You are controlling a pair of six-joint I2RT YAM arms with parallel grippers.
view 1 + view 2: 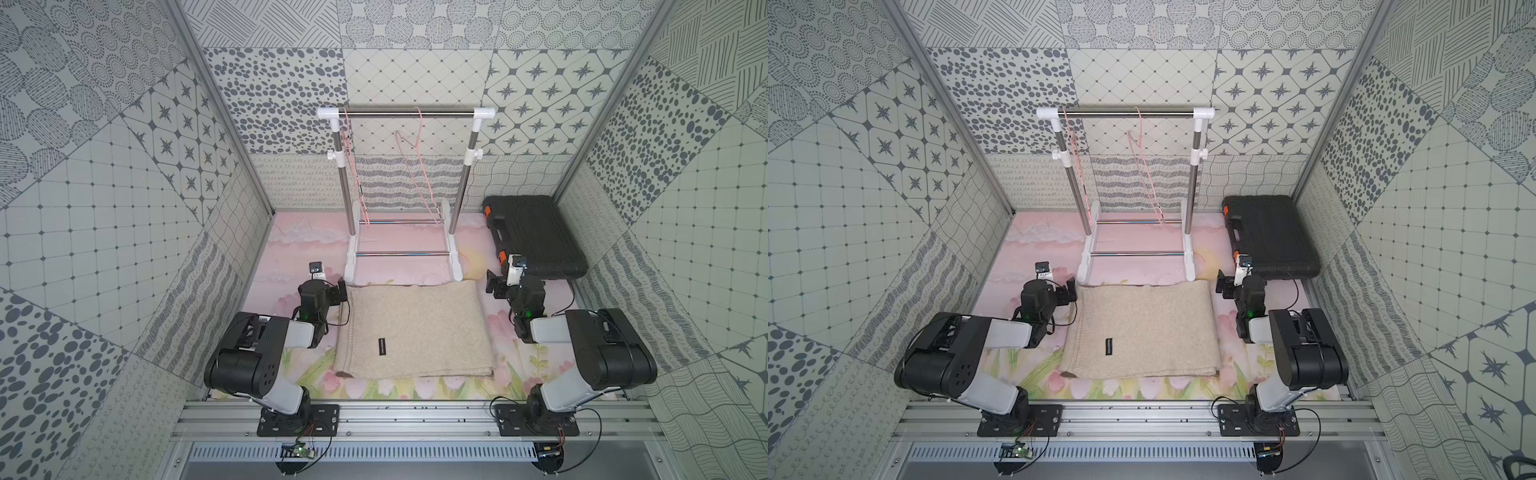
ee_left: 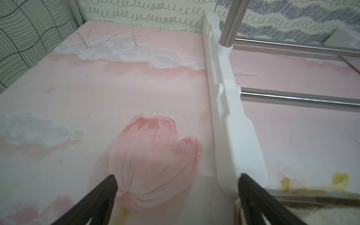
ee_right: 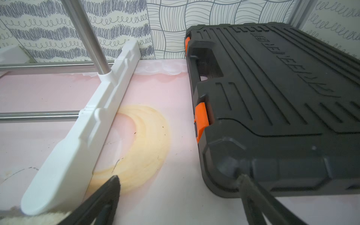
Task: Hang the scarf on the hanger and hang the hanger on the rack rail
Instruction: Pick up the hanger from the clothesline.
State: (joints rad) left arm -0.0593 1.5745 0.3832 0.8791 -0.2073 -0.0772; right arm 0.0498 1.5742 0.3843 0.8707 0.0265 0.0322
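Scarf [image 1: 415, 328]: folded on desk [image 1: 299, 249], not yet lifted. Hanger [image 1: 424, 174]: bare, on rack [image 1: 407, 113]. Left gripper [image 2: 177, 176], right gripper [image 3: 179, 177]: spread wide, empty.

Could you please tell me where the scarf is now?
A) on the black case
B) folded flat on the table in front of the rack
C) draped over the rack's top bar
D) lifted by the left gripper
B: the scarf lies flat on the table, just in front of the rack and not hung on anything.
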